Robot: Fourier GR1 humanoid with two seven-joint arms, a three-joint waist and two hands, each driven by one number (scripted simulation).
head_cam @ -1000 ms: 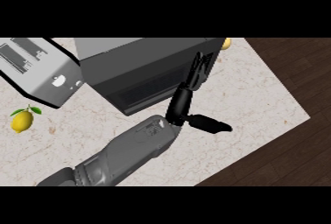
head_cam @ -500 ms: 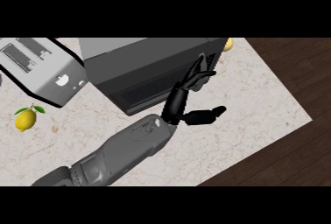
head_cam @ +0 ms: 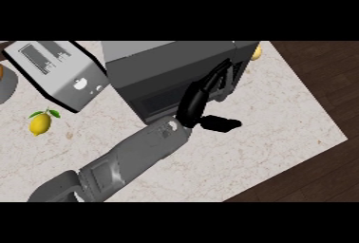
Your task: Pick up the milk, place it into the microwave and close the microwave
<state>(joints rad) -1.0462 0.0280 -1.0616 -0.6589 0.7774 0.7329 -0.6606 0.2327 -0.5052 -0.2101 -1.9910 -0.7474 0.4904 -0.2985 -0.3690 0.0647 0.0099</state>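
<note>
With straight fingers laid flat against the microwave (head_cam: 168,71) door and nothing held, the left hand (head_cam: 200,99) looks to be closing it; pushing onward should finish.

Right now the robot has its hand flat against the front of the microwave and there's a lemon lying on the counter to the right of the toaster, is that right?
Not quite. In the head view the lemon lies left of the toaster, below its left end, not right of it. The rest holds: the hand has straight fingers against the microwave front, on the counter.
</note>
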